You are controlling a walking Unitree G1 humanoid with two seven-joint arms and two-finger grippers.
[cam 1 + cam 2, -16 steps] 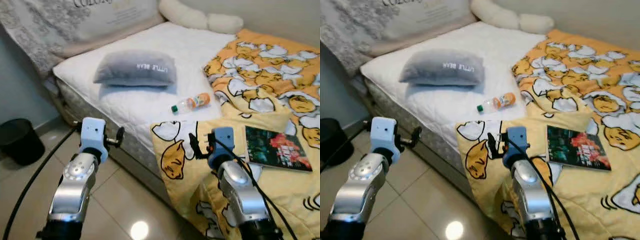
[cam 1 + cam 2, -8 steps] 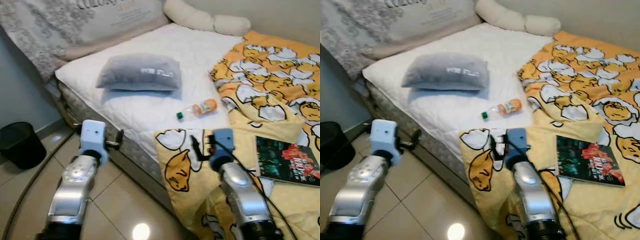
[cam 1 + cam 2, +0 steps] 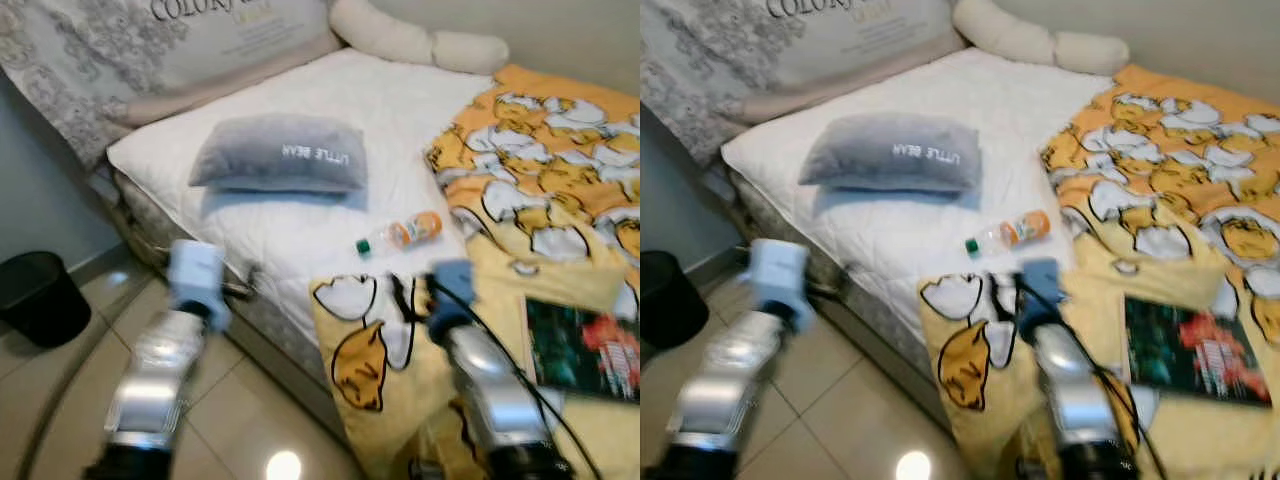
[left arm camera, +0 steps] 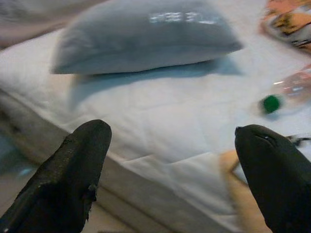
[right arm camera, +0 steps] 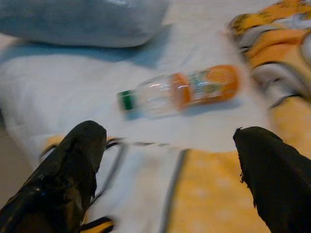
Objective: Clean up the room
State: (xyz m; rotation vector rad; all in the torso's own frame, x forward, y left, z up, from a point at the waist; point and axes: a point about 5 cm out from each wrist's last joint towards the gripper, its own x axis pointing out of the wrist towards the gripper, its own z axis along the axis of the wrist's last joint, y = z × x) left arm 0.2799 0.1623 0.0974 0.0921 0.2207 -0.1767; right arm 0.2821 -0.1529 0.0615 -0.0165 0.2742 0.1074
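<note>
A clear plastic bottle (image 3: pixel 400 233) with an orange label and green cap lies on its side on the white mattress (image 3: pixel 300 225). A dark book (image 3: pixel 585 355) rests on the yellow cartoon blanket (image 3: pixel 540 180). My right gripper (image 5: pixel 167 131) is open, low over the blanket's edge just short of the bottle (image 5: pixel 180 91). My left gripper (image 4: pixel 170 130) is open too, at the bed's side edge and facing the grey pillow (image 4: pixel 141 36). Both arms are blurred in the eye views.
The grey pillow (image 3: pixel 277 165) lies on the mattress beyond the bottle. A long cream bolster (image 3: pixel 420 40) lies along the far wall. A black bin (image 3: pixel 40 297) stands on the tiled floor (image 3: pixel 60 400) to the left.
The camera has moved, so the whole picture has shifted a little. Both arms are now motion-blurred and sit slightly lower in the picture; both grippers stay open.
</note>
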